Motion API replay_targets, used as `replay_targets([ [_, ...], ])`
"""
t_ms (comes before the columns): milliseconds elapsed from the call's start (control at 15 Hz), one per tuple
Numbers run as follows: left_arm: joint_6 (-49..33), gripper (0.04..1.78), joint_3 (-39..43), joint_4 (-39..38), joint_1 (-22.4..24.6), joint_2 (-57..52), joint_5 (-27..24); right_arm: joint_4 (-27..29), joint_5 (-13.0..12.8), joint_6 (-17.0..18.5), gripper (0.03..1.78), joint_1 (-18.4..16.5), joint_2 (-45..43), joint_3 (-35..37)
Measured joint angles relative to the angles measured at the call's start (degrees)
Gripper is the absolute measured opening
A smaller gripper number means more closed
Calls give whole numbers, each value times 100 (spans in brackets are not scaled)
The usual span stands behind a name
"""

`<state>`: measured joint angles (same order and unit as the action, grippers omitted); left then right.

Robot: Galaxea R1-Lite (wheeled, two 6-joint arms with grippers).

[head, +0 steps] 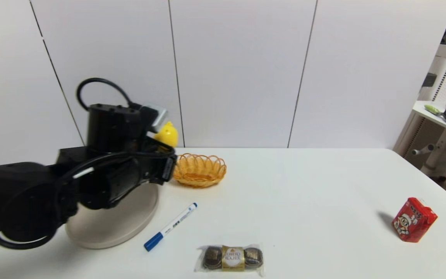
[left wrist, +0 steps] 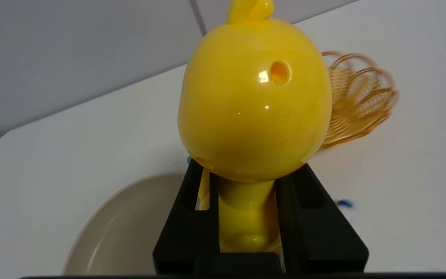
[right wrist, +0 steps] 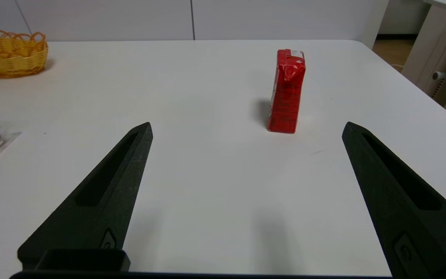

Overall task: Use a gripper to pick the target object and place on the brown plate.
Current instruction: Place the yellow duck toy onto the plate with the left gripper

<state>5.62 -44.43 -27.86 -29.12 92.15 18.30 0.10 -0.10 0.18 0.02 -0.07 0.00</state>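
Nearest the robot lie a wrapped pack of chocolates [head: 230, 257] and a blue-capped marker [head: 170, 226], both on the white table [head: 304, 201] and not part of the job. Just behind them on the robot's left sits the brown plate [head: 110, 228], bare where it shows, with the left arm reaching over its far part. The left gripper [left wrist: 246, 201] has its fingers [left wrist: 186, 217] clamped on the narrow lower body of the yellow duck toy [left wrist: 254, 112], whose round head stands above them, lifted off the table and seemingly above the plate's far edge. Picking therefore looks done; what remains, I judge, is lowering the toy onto the plate and letting go. Beside the plate, a little farther back, stands the orange woven basket [head: 199, 169]. Off on the robot's right the right gripper [right wrist: 246, 186] hangs idle over bare table with its fingers spread wide, and the red carton [right wrist: 286, 91] stands beyond it.
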Motion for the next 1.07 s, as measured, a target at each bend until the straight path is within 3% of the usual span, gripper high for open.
replay_targets([
  [200, -15, 44, 1252, -549, 835, -723, -168, 0, 0, 0, 169, -2, 0, 0],
  [333, -182, 44, 1952, -1101, 1108, -922, -205, 0, 0, 0, 169, -2, 0, 0],
  [533, -330, 44, 2539, -2217, 1226, -673, -216, 0, 0, 0, 169, -2, 0, 0],
  [800, -350, 44, 2697, -3590, 1248, 129, -218, 1, 0, 0, 169, -2, 0, 0],
  [1067, -345, 44, 2712, -4340, 1245, 914, -216, 0, 0, 0, 169, -2, 0, 0],
])
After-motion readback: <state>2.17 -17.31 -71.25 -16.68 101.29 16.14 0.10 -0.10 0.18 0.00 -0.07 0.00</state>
